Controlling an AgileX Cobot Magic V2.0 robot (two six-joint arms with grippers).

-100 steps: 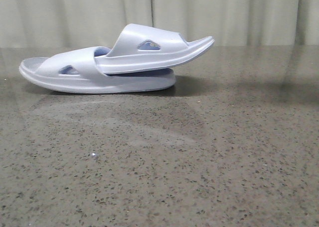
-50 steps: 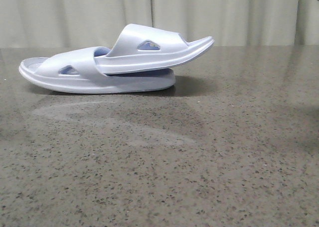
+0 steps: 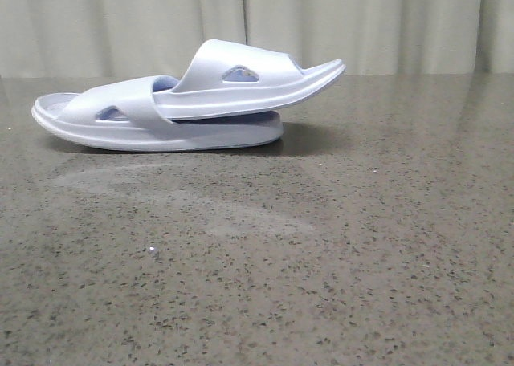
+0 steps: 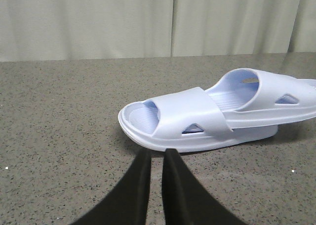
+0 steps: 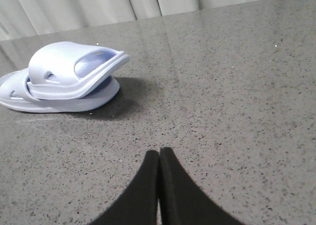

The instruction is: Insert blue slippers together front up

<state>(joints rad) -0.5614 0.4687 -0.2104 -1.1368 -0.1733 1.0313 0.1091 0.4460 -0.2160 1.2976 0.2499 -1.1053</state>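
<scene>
Nearest you, the left gripper (image 4: 153,156) hangs low over the speckled stone table (image 3: 321,270), its two black fingers drawn almost together with only a thin slit between them and nothing in it; the tips sit just short of the lower slipper's rim without touching it. Your right gripper (image 5: 159,156) is pressed fully closed, empty, and well apart from the pair across bare tabletop. Further back you find the blue slippers nested: the lower slipper (image 3: 128,121) lies flat on the table toward your left, and the upper slipper (image 3: 241,81) is pushed under the lower one's strap, its free end tilted up and jutting out to your right, clear of the surface. Behind them hangs a pale pleated curtain (image 3: 361,21).
</scene>
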